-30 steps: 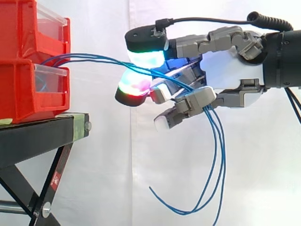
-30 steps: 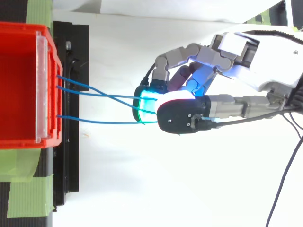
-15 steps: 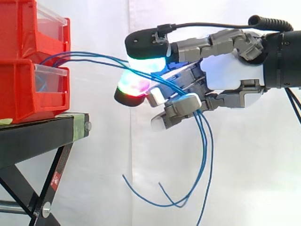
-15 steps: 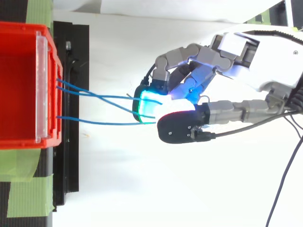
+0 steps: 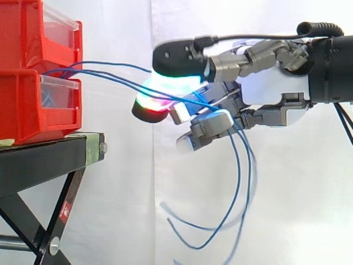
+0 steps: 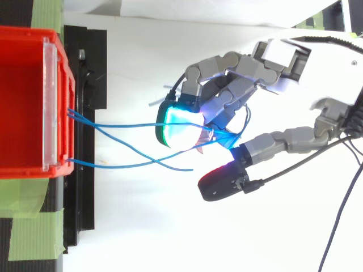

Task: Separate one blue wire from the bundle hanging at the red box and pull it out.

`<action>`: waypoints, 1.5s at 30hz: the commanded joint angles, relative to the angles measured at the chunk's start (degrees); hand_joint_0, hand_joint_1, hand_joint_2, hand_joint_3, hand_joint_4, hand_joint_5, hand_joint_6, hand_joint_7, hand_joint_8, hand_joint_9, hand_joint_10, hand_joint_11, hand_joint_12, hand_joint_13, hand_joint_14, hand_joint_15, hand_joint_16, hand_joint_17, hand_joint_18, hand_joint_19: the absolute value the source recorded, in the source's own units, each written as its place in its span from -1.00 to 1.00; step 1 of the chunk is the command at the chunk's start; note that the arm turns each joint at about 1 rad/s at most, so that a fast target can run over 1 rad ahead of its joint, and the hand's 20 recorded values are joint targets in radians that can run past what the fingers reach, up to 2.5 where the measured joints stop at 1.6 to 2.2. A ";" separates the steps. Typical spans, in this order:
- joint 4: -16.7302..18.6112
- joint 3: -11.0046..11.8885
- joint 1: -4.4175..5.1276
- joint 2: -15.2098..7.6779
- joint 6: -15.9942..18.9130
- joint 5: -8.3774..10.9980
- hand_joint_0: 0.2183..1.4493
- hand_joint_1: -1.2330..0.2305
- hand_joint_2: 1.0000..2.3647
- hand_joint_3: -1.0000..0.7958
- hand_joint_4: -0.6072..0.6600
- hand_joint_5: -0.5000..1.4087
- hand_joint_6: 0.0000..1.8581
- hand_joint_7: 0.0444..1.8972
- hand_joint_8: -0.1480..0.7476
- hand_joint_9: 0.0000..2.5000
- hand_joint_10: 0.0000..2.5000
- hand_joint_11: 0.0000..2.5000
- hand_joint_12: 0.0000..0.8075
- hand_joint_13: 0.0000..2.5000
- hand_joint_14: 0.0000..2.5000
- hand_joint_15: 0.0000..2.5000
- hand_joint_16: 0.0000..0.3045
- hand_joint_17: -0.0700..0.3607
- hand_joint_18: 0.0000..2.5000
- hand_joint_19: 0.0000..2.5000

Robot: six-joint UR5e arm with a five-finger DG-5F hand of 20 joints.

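Three blue wires (image 5: pixel 116 63), black stand (image 5: pixel 44 160) — white curtain (image 5: pixel 121 182)

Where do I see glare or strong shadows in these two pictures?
Top view: the glowing fingertip pad of the hand burns out to near white at its middle, where the blue wires reach it. Side view: the pads glow bright cyan and red, and the white curtain is evenly lit, without strong shadows.

The arm reaches in level from the right edge of the side view, its hand (image 5: pixel 270 91) turned sideways. The fingers are curled round the blue wires (image 5: pixel 110 78), glowing fingertips (image 5: pixel 151 104) forward. Seen from above, one finger splays apart from the rest.
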 commanded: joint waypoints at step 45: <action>0.00 -0.02 -0.35 5.63 -29.28 0.44 -0.26 -0.30 -0.97 -0.15 0.28 -0.69 -0.15 0.07 0.06 -0.15 -0.98 -0.05 -0.23 0.11 -0.83 0.28 -0.69 -0.18 -0.51 -0.47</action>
